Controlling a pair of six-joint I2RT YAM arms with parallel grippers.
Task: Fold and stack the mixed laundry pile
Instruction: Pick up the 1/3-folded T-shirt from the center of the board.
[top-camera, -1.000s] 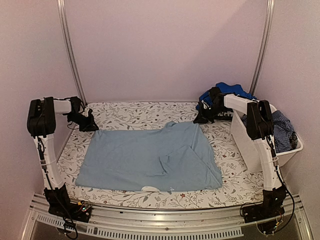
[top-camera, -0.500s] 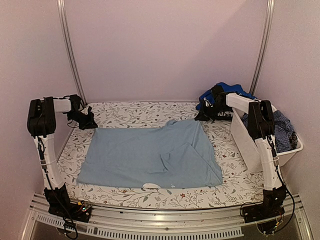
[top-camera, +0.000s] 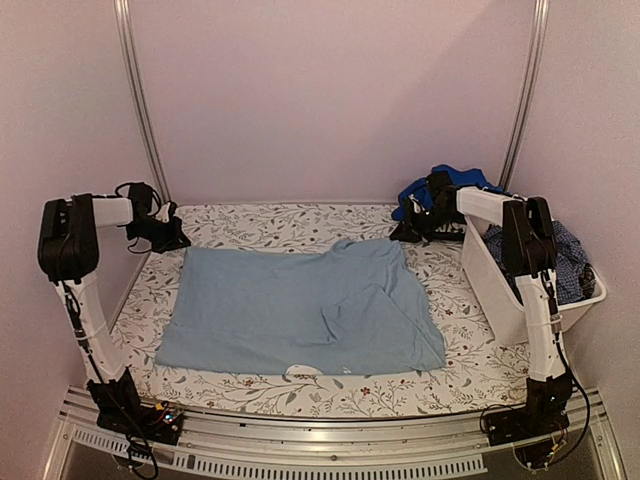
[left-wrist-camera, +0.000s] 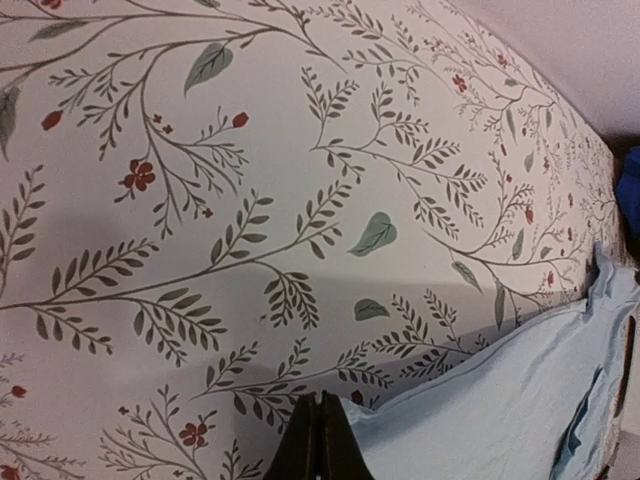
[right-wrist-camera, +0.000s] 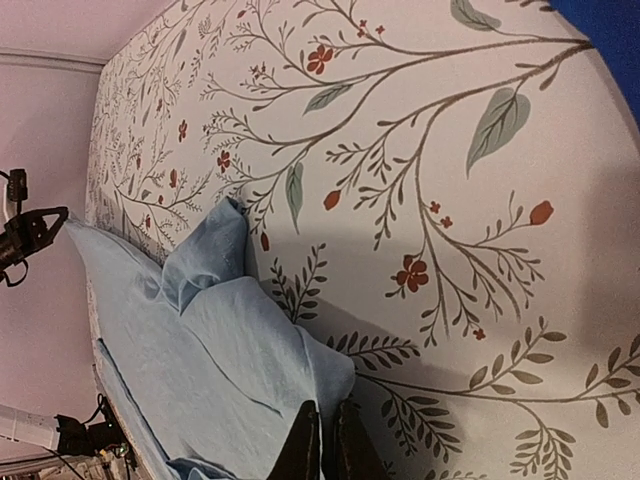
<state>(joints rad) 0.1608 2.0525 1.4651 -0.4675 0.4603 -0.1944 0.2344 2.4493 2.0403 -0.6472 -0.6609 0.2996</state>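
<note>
The large pale blue garment (top-camera: 300, 310) lies spread over the patterned table cover (top-camera: 270, 225). My left gripper (top-camera: 178, 237) is at its far left corner and is shut on that corner (left-wrist-camera: 322, 402), with cloth (left-wrist-camera: 520, 410) running off to the right. My right gripper (top-camera: 405, 232) is at the far right corner, where a fold of the cloth (right-wrist-camera: 230, 340) enters the narrow gap between its fingers (right-wrist-camera: 325, 410). The royal blue garment (top-camera: 465, 180) is bunched behind the right arm. The dark blue small-check garment (top-camera: 570, 262) lies in the tub. The plaid garment is out of view.
The white plastic tub (top-camera: 500, 300) stands along the table's right edge, close to the right arm. Walls and two metal posts (top-camera: 140, 110) close in the back. A rumpled diagonal fold (top-camera: 350, 305) crosses the garment's right half.
My left gripper moved left and back, pulling the far left corner outward and straightening the far edge. My right gripper shifted slightly back with its corner.
</note>
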